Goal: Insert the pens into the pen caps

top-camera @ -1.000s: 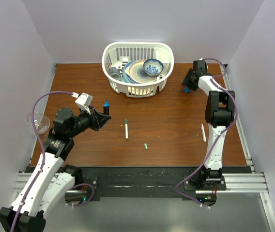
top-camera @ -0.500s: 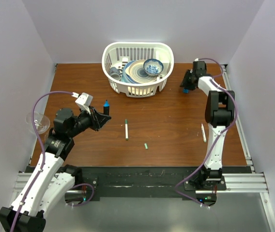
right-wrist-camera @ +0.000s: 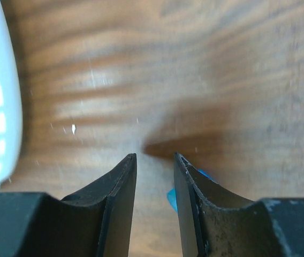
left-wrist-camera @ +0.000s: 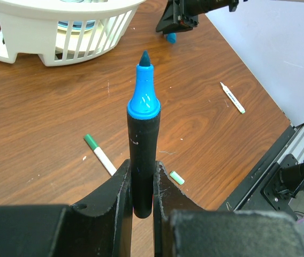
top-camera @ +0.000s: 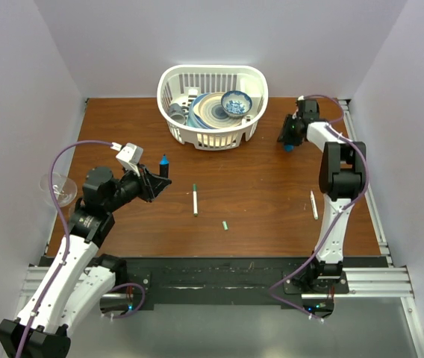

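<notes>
With the left gripper (left-wrist-camera: 141, 170) clamped on a blue-tipped black marker (left-wrist-camera: 143, 134) and the right gripper (top-camera: 287, 141) in an indeterminate grip state, the white pen (top-camera: 313, 204) lies on the table beside the right arm, long axis near-to-far.

Two white pens are lying out: the centre pen (top-camera: 195, 203) and the four-o'clock pen (top-camera: 313, 205). One green cap (top-camera: 225, 224) is lying loose at six o'clock; a second cap (top-camera: 194, 186) seems to be sitting on the centre pen. One black marker (left-wrist-camera: 141, 155), one basket (top-camera: 210, 139) and one clear dish (top-camera: 57, 188) are showing.
</notes>
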You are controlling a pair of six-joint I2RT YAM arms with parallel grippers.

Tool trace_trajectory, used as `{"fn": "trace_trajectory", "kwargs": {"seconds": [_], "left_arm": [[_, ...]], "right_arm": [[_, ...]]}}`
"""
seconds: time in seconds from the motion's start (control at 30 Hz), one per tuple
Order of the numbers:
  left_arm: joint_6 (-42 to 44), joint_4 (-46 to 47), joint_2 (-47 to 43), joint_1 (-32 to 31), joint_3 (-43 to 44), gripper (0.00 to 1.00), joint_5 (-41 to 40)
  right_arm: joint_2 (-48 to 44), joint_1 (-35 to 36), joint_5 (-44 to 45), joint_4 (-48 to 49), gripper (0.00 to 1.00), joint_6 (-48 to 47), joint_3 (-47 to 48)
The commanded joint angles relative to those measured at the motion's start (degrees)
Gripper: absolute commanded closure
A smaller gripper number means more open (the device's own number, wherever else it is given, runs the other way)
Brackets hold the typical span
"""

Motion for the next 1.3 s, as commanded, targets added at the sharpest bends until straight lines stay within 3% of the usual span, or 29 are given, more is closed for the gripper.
{"fn": "trace_trajectory", "kwargs": {"seconds": [0.0, 0.23, 0.4, 0.63, 0.77, 1.27], "left_arm": [[1.02, 1.35, -0.35, -0.05, 0.12, 1.0, 1.01], [1.02, 1.35, -0.18, -0.05, 0.12, 1.0, 1.01], [1.02, 1.53, -0.18, -0.05, 0.12, 1.0, 1.01], [1.02, 1.61, -0.18, -0.05, 0.12, 1.0, 1.1], [0.93, 1.53, -0.18, -0.05, 0.12, 1.0, 1.01], [1.02, 1.44, -0.18, -0.05, 0.12, 1.0, 0.83]], "right_arm": [[-4.98, 0.36, -0.51, -4.21, 0.63, -2.99, -2.42], [-11.48, 0.36, -0.51, -4.57, 0.61, -2.64, -7.26], [-14.04, 0.45, 4.14, -6.59, 0.52, -2.37, -6.12], [-10.7, 0.98, 12.75, -13.36, 0.45, -4.66, 0.2], [-8.33, 1.33, 12.5, -14.41, 0.43, -5.45, 2.93], [0.99, 2.12, 16.28, -20.83, 0.45, -8.88, 12.86]]}}
